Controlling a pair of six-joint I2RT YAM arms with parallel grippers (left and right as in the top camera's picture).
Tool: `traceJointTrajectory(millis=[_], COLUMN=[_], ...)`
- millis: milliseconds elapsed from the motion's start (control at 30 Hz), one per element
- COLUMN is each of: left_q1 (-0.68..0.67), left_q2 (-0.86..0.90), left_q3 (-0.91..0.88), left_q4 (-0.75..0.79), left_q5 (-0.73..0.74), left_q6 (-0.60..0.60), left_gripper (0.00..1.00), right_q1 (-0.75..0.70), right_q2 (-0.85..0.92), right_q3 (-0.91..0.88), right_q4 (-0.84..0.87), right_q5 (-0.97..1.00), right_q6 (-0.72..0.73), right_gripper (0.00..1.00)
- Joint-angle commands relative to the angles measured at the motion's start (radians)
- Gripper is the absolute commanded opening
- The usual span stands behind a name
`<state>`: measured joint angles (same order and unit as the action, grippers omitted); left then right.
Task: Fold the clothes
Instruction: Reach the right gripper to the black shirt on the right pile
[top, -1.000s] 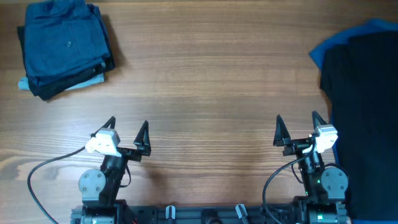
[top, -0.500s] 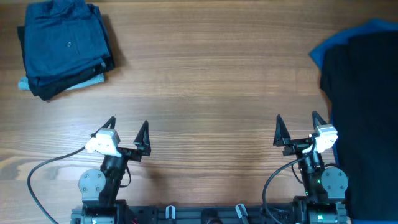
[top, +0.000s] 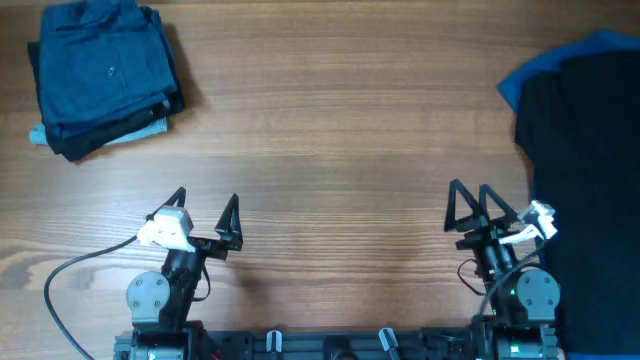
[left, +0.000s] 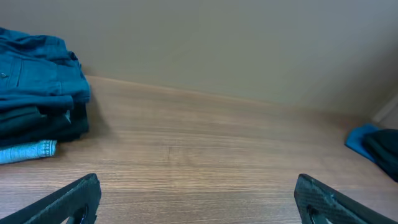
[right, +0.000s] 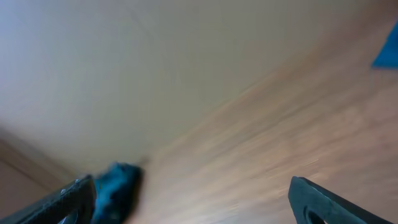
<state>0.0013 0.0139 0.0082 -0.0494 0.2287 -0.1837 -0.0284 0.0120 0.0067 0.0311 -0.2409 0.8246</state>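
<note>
Right fingers (top: 456, 203): newly turned, apart, empty; own view blurred. Left fingers (top: 231, 213): unmoved, spread wide, empty. Black T-shirt (top: 590, 150): table (top: 340, 130) right edge, cut off, over bright blue T-shirt (top: 540, 68). Folded dark blue stack (top: 100, 70): far left.

folded stack (top: 100, 70): denim blue, navy, pale blue hem. black shirt (top: 590, 150), bright blue shirt (top: 520, 82). tabletop (top: 330, 150): light brown woodgrain. fingers (top: 231, 215): black.
</note>
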Motion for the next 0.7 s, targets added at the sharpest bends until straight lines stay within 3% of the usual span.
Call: traceJointTrajectory(millis=[0, 100, 200, 300, 400, 533, 667], left_q1=[0.006, 0.006, 0.006, 0.006, 0.006, 0.006, 0.006], left_q2=[-0.007, -0.007, -0.007, -0.007, -0.007, -0.007, -0.007], left_q3=[-0.002, -0.002, -0.002, -0.002, -0.002, -0.002, -0.002], left_q4=[-0.007, -0.007, -0.007, -0.007, -0.007, -0.007, -0.007], left_q5=[-0.013, -0.013, -0.013, -0.013, -0.013, -0.013, -0.013], left_q6=[0.023, 0.023, 0.023, 0.023, 0.023, 0.023, 0.023], left_gripper=[1.00, 1.00, 1.00, 1.00, 1.00, 1.00, 1.00], right_q1=[-0.005, -0.005, -0.005, -0.005, -0.005, -0.006, -0.013], right_q2=[-0.003, -0.002, 0.030, 0.176, 0.432, 0.857, 1.223], right_q3=[-0.001, 0.006, 0.076, 0.229, 0.458, 0.848, 1.191], right_q4=[0.123, 0.283, 0.278, 0.216, 0.110, -0.196, -0.447], right_q5=[-0.098, -0.090, -0.029, 0.084, 0.169, 0.385, 0.451], right_q6=[0.072, 0.032, -0.081, -0.219, -0.392, -0.502, -0.615], right_gripper=[1.00, 1.00, 1.00, 1.00, 0.99, 0.99, 1.00])
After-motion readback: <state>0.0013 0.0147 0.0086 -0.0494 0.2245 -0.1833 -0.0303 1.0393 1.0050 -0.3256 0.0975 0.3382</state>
